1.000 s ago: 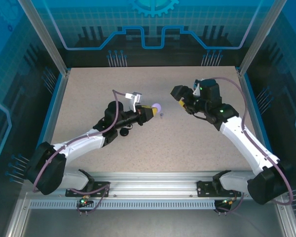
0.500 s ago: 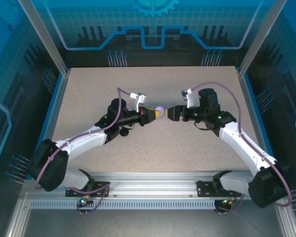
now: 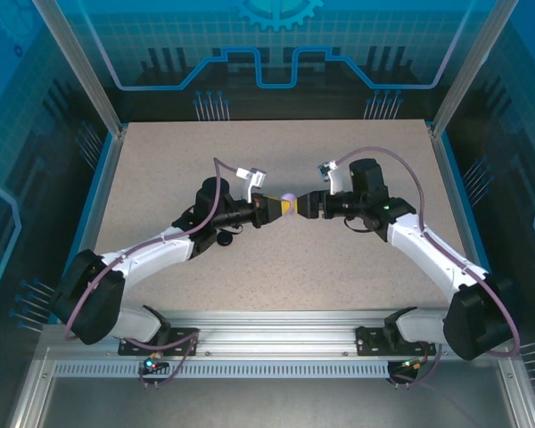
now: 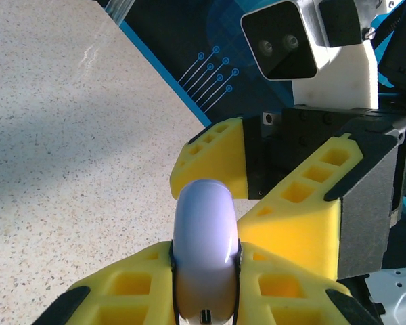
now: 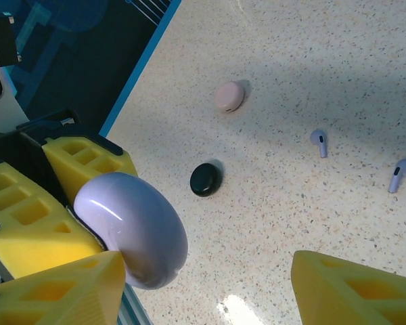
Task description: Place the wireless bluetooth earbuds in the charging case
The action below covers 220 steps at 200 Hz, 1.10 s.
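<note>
The lavender charging case point(image 4: 204, 237) is round and looks closed. My left gripper point(image 4: 204, 267) is shut on it and holds it edge-on above the table's middle point(image 3: 288, 198). My right gripper point(image 3: 307, 204) faces it head-on and is open. The case point(image 5: 132, 227) lies against the lower left of the right gripper's yellow fingers point(image 5: 61, 294), and a wide gap stays to the other one. Two lavender earbuds point(image 5: 319, 141) point(image 5: 400, 172) lie on the table below, apart from both grippers.
A small black round case point(image 5: 205, 179) and a pale pink one point(image 5: 229, 96) sit on the speckled table point(image 5: 311, 217) under the grippers. A blue rail point(image 5: 139, 68) edges the table. Both arms meet over the table's middle.
My right gripper has swung round to face the left one and has moved in around the lavender case, its jaws narrowing a little. The left gripper has kept the case at about the same height and kept its hold.
</note>
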Motion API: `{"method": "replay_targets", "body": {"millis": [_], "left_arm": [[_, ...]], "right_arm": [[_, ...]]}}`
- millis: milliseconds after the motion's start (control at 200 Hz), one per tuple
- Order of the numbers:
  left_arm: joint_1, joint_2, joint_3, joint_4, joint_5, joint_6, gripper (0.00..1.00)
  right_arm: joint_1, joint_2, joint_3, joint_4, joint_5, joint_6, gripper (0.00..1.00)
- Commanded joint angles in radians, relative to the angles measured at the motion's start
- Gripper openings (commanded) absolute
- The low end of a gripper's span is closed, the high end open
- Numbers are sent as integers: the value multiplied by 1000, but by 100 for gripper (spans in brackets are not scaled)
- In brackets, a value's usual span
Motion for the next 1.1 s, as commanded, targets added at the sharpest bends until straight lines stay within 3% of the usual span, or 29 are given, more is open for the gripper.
{"method": "replay_targets", "body": {"millis": [0, 455, 645, 810, 1096], "left_arm": [[-7, 4, 35, 5, 47, 24, 0], [-7, -30, 12, 11, 40, 23, 0], [-7, -16, 13, 31, 50, 11, 0], [-6, -12, 17, 44, 56, 2, 0], [-7, -14, 20, 50, 58, -9, 0]], "right_arm": [[1, 27, -5, 26, 29, -6, 64], [-80, 35, -61, 54, 11, 33, 56], [-83, -57, -97, 52, -111, -4, 54], [-81, -54, -99, 91, -193, -4, 46], [-62, -15, -89, 137, -206, 18, 41]]}}
